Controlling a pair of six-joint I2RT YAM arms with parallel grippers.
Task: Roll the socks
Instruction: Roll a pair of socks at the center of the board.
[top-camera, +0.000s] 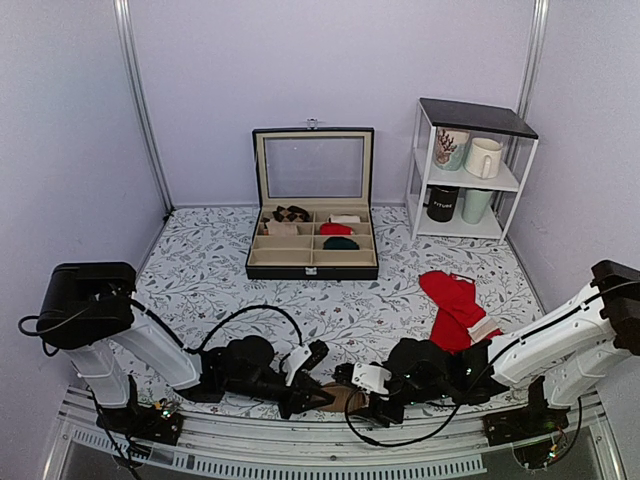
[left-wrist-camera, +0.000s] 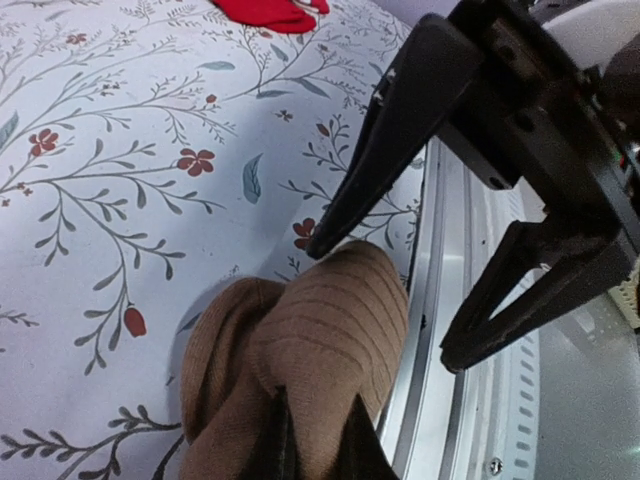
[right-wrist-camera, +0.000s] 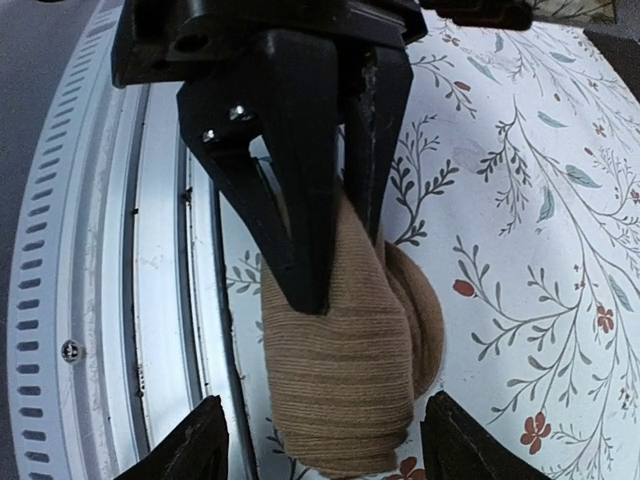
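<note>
Left gripper (left-wrist-camera: 318, 432) is pinched on the socks (right-wrist-camera: 345, 380); right gripper (right-wrist-camera: 325, 440) is spread. Unrolling may be caused by early release.

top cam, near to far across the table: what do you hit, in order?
tan socks → red socks → shelf of mugs. The compartment box is left out because its depth overlaps both the red socks and the shelf.

My table (top-camera: 200, 260): white top, leaf-and-flower print, metal rail (top-camera: 300, 440) along near edge. At back centre, black box (top-camera: 312, 262), lid up. Back right, white rack (top-camera: 470, 170). Right of centre, red socks (top-camera: 455, 310) lying flat. At near edge, tan socks (top-camera: 345, 398) bunched, just beside rail.
</note>
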